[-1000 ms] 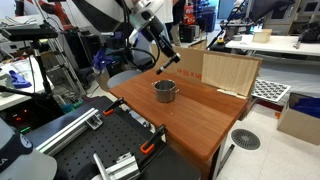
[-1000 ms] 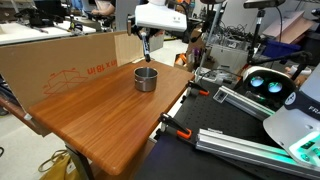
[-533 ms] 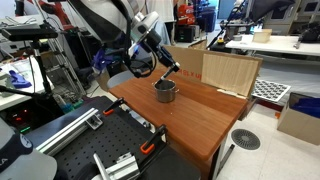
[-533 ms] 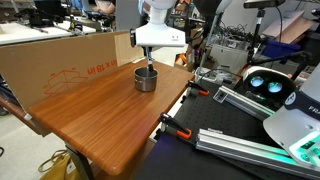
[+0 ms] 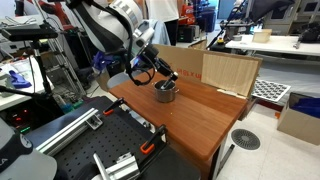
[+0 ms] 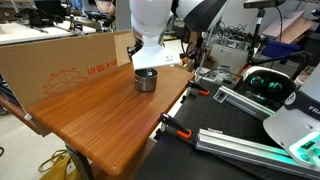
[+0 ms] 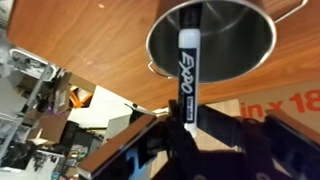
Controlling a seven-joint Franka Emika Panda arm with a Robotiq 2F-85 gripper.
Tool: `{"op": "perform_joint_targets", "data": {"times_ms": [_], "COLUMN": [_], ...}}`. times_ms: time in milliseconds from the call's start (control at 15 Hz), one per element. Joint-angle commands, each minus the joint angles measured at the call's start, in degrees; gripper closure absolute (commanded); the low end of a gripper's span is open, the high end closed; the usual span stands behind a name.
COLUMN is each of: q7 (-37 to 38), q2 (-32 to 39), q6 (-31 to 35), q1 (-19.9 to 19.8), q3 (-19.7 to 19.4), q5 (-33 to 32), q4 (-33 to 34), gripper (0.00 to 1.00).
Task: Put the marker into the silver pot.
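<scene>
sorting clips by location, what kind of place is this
Probably a robotics lab: a wooden workbench edged with cardboard panels, equipment racks behind, and a white machine with blue lights nearby.

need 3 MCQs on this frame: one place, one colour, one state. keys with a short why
1. Where does the silver pot stand?
A. on the wooden table
B. on the floor
C. on top of a cardboard box

2. What colour is the barrel of the marker?
A. red
B. yellow
C. white with a black label

3. What state is the marker in?
A. lying flat on the table
B. gripped in the jaws, end aimed at the pot's mouth
C. lying on the floor

Key:
1 A: both exterior views show it resting on the wood.
2 C: the wrist view shows a white barrel with a black label.
3 B: the wrist view shows the jaws closed on it, over the pot.
</scene>
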Motion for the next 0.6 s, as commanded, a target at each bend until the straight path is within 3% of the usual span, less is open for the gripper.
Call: {"op": "perform_joint_targets", "data": {"times_ms": [0, 400, 533], "q7": [2.22, 0.96, 1.01], "q2": [1.68, 2.81, 2.3], "q6": [-4.64, -6.51, -6.26], "q1": [-6.36, -10.96, -11.89], "q3": [8.54, 13.96, 14.69], "q5": [-2.97, -1.58, -1.59], "q4": [1.41, 1.89, 1.62], "gripper": [0.49, 0.07, 0.0]}}
